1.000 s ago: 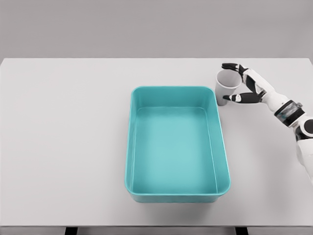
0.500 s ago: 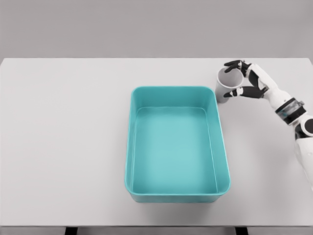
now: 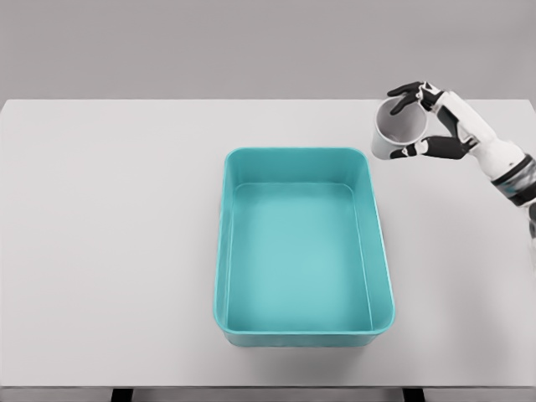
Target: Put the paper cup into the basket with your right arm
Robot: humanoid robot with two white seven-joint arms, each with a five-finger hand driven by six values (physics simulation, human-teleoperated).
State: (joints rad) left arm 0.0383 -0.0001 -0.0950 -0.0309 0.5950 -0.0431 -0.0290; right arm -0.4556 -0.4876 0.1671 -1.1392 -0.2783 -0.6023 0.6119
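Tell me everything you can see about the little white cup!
The small white paper cup is plain, round and open-topped, and looks empty inside. It is tipped, its mouth facing up and toward the camera. The right hand grips it, dark fingers over the rim and below its side. It sits just beyond the far right corner of the teal plastic basket, not inside.

A bare simulated test space, more like a lab bench than a home or shop. A plain white table (image 3: pixel 126 251) fills the view, set against a featureless grey backdrop beyond its far edge. Surfaces are smooth and evenly lit. On the table sits only a teal basket (image 3: pixel 303 335), near its middle.
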